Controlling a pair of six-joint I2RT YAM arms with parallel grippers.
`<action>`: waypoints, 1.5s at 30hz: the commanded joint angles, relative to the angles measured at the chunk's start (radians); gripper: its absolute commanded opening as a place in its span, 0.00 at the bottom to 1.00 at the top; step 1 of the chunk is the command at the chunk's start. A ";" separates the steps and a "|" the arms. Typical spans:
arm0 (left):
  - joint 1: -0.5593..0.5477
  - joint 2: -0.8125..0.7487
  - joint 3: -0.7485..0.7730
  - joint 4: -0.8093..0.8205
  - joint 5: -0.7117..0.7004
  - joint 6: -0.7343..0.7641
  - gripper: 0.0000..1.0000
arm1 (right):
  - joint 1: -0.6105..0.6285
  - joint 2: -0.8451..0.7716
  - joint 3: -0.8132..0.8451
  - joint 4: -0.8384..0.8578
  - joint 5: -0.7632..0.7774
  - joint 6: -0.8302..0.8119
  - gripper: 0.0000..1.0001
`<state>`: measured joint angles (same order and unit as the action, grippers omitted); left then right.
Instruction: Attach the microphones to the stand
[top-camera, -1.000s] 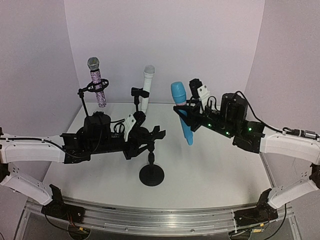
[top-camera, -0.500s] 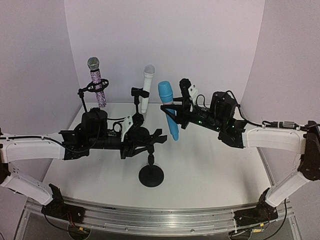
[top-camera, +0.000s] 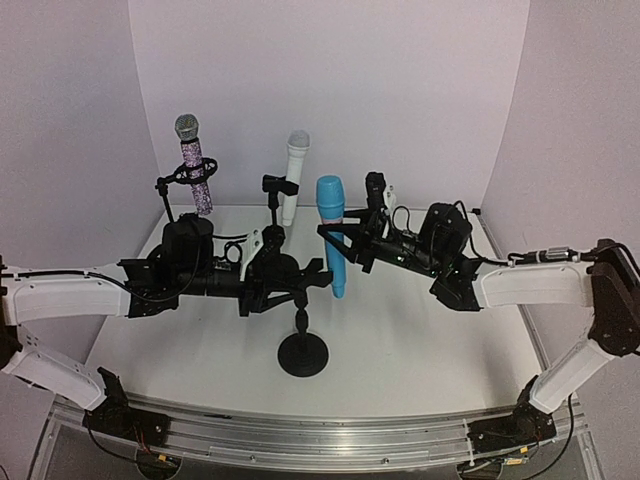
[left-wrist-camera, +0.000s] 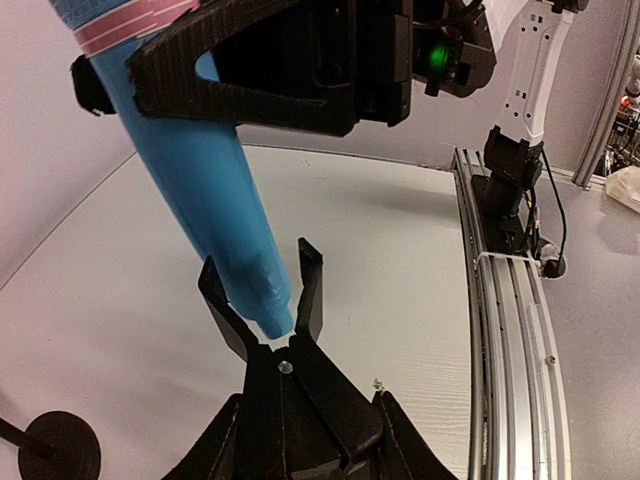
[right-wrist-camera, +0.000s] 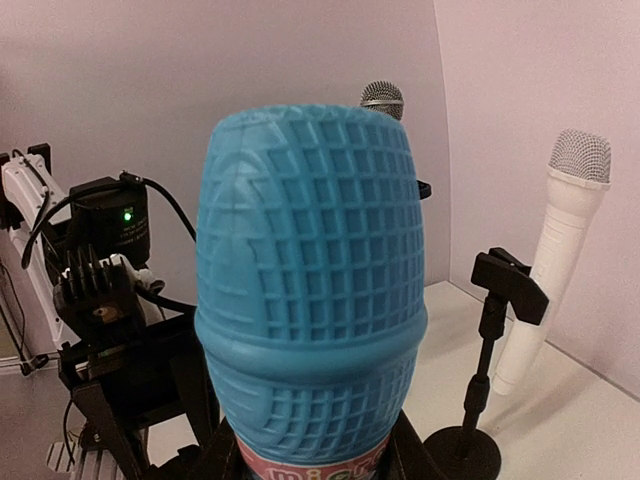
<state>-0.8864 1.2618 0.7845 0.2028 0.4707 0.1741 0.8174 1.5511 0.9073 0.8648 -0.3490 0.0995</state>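
Note:
My right gripper (top-camera: 352, 238) is shut on the light blue microphone (top-camera: 333, 238) and holds it upright, head up. Its ribbed head fills the right wrist view (right-wrist-camera: 312, 290). My left gripper (top-camera: 292, 276) is shut on the black clip (left-wrist-camera: 300, 375) atop the middle stand (top-camera: 303, 350). In the left wrist view the blue microphone's lower end (left-wrist-camera: 262, 300) sits between the clip's two prongs. The purple-glitter microphone (top-camera: 195, 170) and the white microphone (top-camera: 295, 172) stand in their own stands at the back.
The white microphone (right-wrist-camera: 560, 240) and its black stand (right-wrist-camera: 488, 340) are to the right in the right wrist view, with the purple microphone's mesh head (right-wrist-camera: 382, 98) behind. The table's metal rail (left-wrist-camera: 510, 330) runs along the near edge.
My right arm has carried the blue microphone leftward and turned it more upright, bringing its lower end to the clip. My left gripper has barely moved.

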 joint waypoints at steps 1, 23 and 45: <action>0.004 -0.003 0.045 0.113 0.060 -0.009 0.00 | 0.015 0.074 0.014 0.197 -0.047 0.027 0.00; 0.010 0.012 0.064 0.101 -0.006 -0.033 0.00 | 0.089 -0.058 -0.105 0.188 0.065 0.002 0.00; 0.010 0.030 0.077 0.158 0.016 -0.067 0.00 | 0.185 0.131 -0.060 0.305 0.074 0.092 0.00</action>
<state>-0.8736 1.2778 0.7856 0.2285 0.5043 0.1040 0.9352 1.6579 0.8222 1.1525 -0.2063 0.1273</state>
